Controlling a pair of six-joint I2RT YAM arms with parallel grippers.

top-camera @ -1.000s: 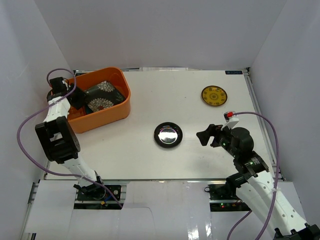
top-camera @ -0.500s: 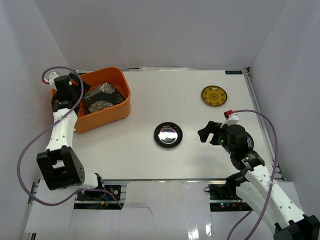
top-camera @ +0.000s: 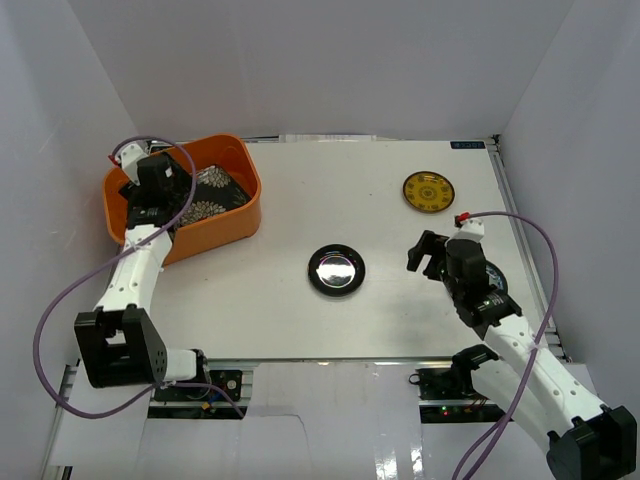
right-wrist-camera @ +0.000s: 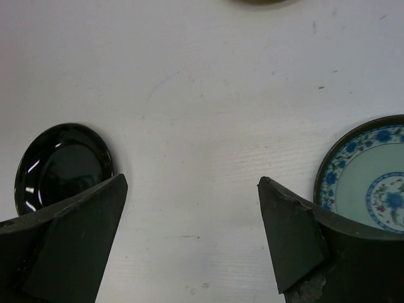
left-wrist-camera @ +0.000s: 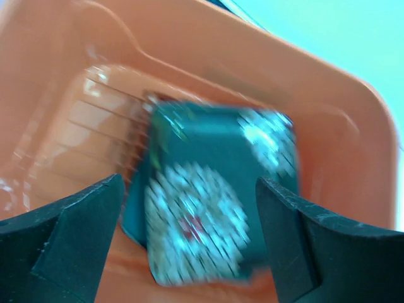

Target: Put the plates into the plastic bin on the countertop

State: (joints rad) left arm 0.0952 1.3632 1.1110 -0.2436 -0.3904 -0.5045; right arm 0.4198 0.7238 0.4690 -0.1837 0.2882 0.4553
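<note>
Here the orange bin (top-camera: pixel 232 222) sits on the white tabletop (top-camera: pixel 300 200) at its far left corner. Inside the bin a black square plate with white flowers (left-wrist-camera: pixel 214 202) lies on the slotted floor, tilted a little. The wrist picture is blurred, so I cannot tell what lies under it.

The left pincer (left-wrist-camera: pixel 188 208) hangs over the inside of the bin, directly above that square plate. Its 2 fingers are spread wide with nothing between them.

To the right of the bin, and nearer the arm bases than the bin is, a glossy black round plate (top-camera: pixel 336 270) rests flat on the tabletop. Well apart from the bin, toward the far right, lies a small yellow patterned plate (top-camera: pixel 428 191).

The right pincer (right-wrist-camera: pixel 189 208) hovers above bare tabletop, farther from the bin than the black round plate. Its fingers are spread and it grips nothing. A light-blue patterned round plate (right-wrist-camera: pixel 372 189) lies on the side of this pincer away from the bin, partly hidden by the right arm in the overhead view.
</note>
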